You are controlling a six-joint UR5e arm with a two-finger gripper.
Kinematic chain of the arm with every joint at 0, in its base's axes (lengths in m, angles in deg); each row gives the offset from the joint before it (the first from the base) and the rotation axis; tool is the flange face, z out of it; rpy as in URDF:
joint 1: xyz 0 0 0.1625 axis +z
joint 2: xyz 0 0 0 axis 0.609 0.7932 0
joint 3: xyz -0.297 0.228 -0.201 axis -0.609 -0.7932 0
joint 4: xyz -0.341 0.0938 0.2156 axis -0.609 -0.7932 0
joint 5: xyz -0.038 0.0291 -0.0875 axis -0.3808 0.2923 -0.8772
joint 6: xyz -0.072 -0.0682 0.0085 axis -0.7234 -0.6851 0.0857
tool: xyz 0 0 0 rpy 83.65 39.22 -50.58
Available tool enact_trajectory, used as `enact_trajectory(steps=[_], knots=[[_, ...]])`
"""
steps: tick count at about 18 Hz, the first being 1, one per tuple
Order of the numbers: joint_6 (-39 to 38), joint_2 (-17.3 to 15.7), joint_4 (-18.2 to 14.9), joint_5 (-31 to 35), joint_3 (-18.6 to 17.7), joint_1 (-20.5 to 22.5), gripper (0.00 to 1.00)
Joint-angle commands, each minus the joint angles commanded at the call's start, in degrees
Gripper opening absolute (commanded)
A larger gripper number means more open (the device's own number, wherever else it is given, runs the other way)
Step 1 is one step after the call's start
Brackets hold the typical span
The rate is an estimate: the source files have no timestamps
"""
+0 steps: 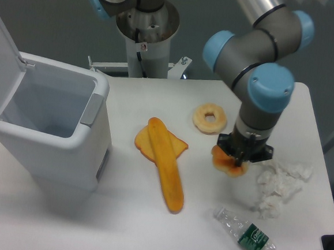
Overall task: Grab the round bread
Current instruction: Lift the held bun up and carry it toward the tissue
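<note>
The round bread (226,163) is a small golden-orange bun, held off the table right of centre. My gripper (237,160) points down and is shut on it, its black fingers partly covering the bun's top. The bun hangs just left of the crumpled tissue and below the ring-shaped bread.
A pale ring-shaped bread (209,118) lies on the table behind the bun. A long orange loaf (166,165) rests across a toast slice (144,142) at centre. An open white bin (45,124) stands at left. Crumpled tissue (279,183) and a plastic bottle (245,233) lie at right front.
</note>
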Motion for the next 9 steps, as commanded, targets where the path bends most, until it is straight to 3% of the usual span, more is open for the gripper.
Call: enact_trajectory(steps=[4, 9], knots=[[4.8, -0.3, -6.6, -0.4, 4.4, 1.8, 0.0], [14.9, -4.6, -11.9, -0.2, 4.2, 4.7, 0.0]])
